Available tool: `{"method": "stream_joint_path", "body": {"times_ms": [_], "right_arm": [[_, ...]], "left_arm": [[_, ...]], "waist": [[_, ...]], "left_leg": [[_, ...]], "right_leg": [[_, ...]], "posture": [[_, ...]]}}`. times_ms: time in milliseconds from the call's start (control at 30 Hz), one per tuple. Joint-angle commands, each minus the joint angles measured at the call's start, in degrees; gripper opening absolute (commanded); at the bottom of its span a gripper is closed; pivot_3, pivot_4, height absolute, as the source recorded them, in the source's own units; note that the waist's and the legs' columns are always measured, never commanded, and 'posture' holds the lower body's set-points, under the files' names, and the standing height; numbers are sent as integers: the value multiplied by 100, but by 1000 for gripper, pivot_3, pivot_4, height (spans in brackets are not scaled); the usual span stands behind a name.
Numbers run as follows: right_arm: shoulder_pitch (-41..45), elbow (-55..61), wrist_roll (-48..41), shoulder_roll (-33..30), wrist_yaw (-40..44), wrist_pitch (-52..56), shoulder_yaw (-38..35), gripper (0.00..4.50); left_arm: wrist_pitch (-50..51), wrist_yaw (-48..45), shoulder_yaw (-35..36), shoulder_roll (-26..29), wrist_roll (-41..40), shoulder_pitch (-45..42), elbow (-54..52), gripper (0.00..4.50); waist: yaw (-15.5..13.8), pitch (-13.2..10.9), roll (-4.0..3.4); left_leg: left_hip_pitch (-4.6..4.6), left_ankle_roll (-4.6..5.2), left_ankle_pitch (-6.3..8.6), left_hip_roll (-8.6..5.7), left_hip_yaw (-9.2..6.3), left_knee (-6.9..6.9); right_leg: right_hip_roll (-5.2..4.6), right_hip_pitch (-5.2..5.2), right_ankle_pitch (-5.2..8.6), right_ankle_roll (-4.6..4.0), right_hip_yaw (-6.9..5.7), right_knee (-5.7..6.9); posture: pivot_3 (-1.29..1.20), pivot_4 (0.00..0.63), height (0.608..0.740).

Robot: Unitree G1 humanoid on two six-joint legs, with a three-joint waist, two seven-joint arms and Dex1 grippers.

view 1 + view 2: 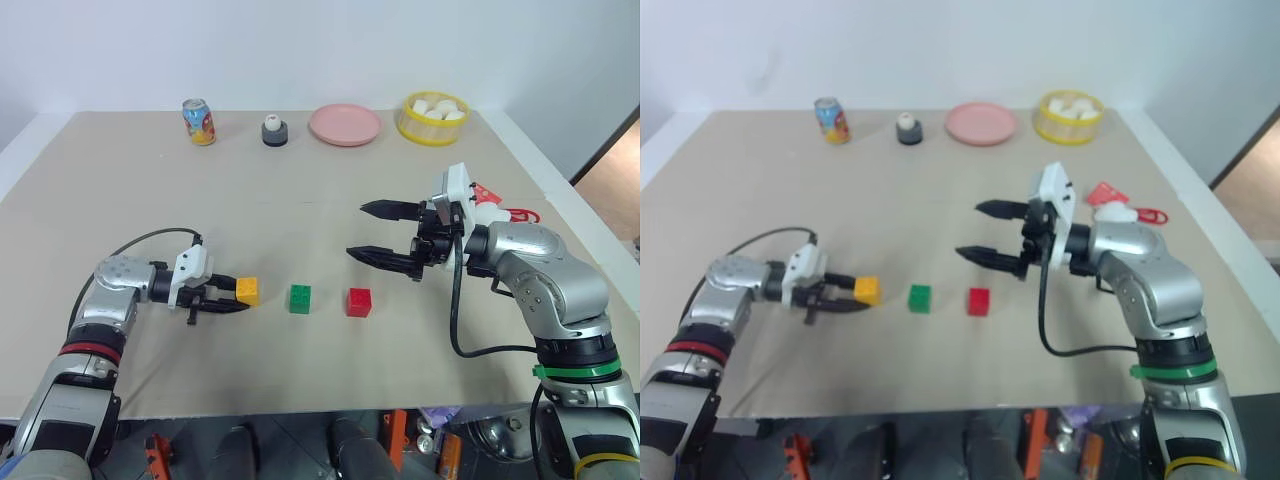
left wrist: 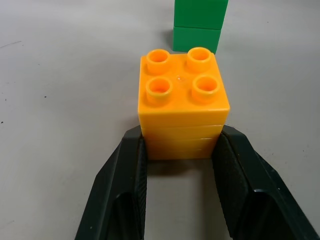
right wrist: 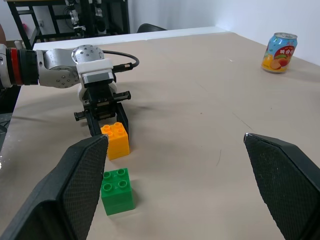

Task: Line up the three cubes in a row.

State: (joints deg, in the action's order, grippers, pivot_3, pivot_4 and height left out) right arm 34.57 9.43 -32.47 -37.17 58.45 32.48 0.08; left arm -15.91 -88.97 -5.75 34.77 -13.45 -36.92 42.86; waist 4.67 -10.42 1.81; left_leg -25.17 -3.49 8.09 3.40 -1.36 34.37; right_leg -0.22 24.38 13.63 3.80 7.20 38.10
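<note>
Near the front edge of the tan worktop (image 1: pixel 330 200) three cubes stand in a row running from nine to three o'clock: the yellow-orange cube (image 1: pixel 248 290), the green cube (image 1: pixel 300 299) just beside it, then the red cube (image 1: pixel 359 302). At nine o'clock the left gripper (image 1: pixel 228 297) has its fingers (image 2: pixel 125 190) clenched on the yellow-orange cube. Toward three o'clock the right gripper (image 1: pixel 380 232) hangs above the worktop, fingers spread wide, grasping nothing.
</note>
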Motion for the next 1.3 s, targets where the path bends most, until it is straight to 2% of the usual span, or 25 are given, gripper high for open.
{"method": "stream_joint_path", "body": {"times_ms": [33, 267, 533, 1300], "right_arm": [[90, 147, -90, -42, 19, -26, -156, 4500], [149, 84, -65, -17, 47, -42, -121, 4500], [217, 1, -33, 4, 81, -59, -81, 4500], [69, 234, -80, -80, -11, 67, -169, 4500]], "left_arm": [[3, -159, 106, 102, -79, 170, -238, 1281], [107, -154, 205, 166, -203, 491, -695, 1281], [95, -173, 184, 223, -181, 585, -749, 1281], [-623, -353, -157, -61, 75, -464, 631, 1281]], "waist": [[-1, 0, 0], [-3, 0, 0], [-5, 0, 0], [-30, 0, 0]], "left_leg": [[0, 0, 0, 0, 0, 0], [-1, 0, 0, 0, -1, 0], [-1, 0, 0, 0, 0, 1], [0, 8, -9, 0, 1, 14]], "right_leg": [[0, 0, 1, 0, 0, 0], [-1, 0, 1, 0, 0, 0], [0, 0, 1, -1, 0, 0], [-1, -6, -19, 0, -1, 1]], "posture": [[0, 150, 740], [0, 150, 740], [0, 150, 740], [0, 150, 740]]}}
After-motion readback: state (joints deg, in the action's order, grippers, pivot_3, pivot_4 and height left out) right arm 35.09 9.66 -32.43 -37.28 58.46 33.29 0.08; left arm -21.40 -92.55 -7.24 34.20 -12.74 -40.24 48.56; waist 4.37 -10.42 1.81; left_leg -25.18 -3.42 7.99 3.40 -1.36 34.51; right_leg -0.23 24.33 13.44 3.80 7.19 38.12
